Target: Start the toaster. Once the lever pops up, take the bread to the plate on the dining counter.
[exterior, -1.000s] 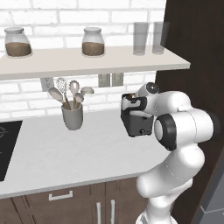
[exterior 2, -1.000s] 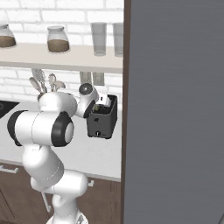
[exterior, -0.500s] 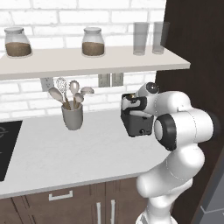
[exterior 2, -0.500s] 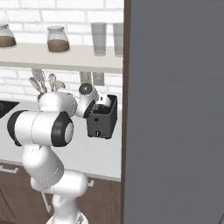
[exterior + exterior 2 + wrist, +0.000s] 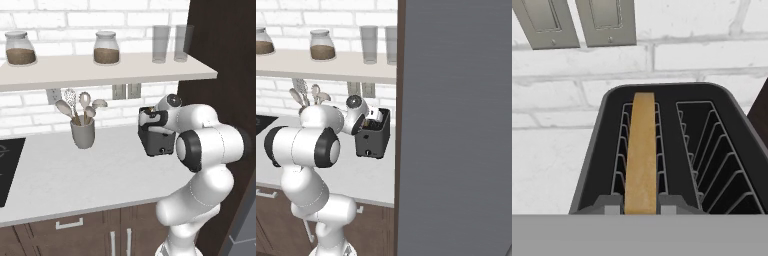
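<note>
Against the white brick wall (image 5: 30,112), on the white counter (image 5: 75,180) beside a tall dark panel (image 5: 220,60), stands the toaster (image 5: 156,142), with the arm's hand bent down over its top. From the left base view the toaster's front shows a small round knob low down, and the hand hides most of the slotted top; the gripper (image 5: 150,120) sits right at that top, its fingers too hidden to read directly there. From the right base view a grey wall (image 5: 456,125) covers the right half, and the toaster (image 5: 372,137) shows beside it with the hand over it. Looking straight down, the hand view gives what the base views cannot: 2 slots with wire guides, the bread (image 5: 641,155) standing on edge in the left slot, the right slot bare, and 2 grey wall plates (image 5: 577,20) on the brick behind. The gripper's tips (image 5: 641,207) sit tight on either side of the bread's near edge, so it is closed on the slice. Further left on the counter stands a grey utensil cup (image 5: 83,134) with spoons and a whisk; above, a shelf (image 5: 100,70) carries 2 lidded jars (image 5: 106,48) of brown stuff and 2 clear glasses (image 5: 161,44). No writing or brand can be read anywhere.
</note>
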Controlling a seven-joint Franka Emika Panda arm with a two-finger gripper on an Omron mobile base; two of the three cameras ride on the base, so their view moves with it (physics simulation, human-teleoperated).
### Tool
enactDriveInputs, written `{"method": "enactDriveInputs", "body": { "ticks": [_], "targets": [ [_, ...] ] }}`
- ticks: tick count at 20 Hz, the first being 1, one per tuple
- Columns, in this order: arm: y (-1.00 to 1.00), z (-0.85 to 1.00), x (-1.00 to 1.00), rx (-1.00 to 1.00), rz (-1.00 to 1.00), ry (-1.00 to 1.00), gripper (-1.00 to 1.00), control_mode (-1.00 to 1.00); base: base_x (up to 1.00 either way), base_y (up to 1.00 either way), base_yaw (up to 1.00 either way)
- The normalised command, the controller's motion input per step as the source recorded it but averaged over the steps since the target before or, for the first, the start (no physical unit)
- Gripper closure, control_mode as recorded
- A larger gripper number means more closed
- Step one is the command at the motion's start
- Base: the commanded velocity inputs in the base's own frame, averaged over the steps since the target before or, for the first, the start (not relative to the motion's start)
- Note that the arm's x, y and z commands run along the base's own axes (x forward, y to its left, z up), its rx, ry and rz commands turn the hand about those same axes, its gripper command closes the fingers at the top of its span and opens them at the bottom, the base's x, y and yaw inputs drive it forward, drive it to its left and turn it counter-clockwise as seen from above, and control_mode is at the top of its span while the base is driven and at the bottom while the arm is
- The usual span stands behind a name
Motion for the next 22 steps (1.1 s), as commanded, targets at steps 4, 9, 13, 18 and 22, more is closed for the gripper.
{"method": "enactDriveInputs", "body": {
  "ticks": [4, 9, 13, 18, 22],
  "targets": [
    [0.00, 0.00, 0.00, 0.00, 0.00, 0.00, 1.00, -1.00, 0.00, 0.00, 0.00],
    [0.00, 0.00, 0.00, 0.00, 0.00, 0.00, 1.00, -1.00, 0.00, 0.00, 0.00],
    [0.00, 0.00, 0.00, 0.00, 0.00, 0.00, 1.00, -1.00, 0.00, 0.00, 0.00],
    [0.00, 0.00, 0.00, 0.00, 0.00, 0.00, 1.00, -1.00, 0.00, 0.00, 0.00],
    [0.00, 0.00, 0.00, 0.00, 0.00, 0.00, 1.00, -1.00, 0.00, 0.00, 0.00]
  ]
}}
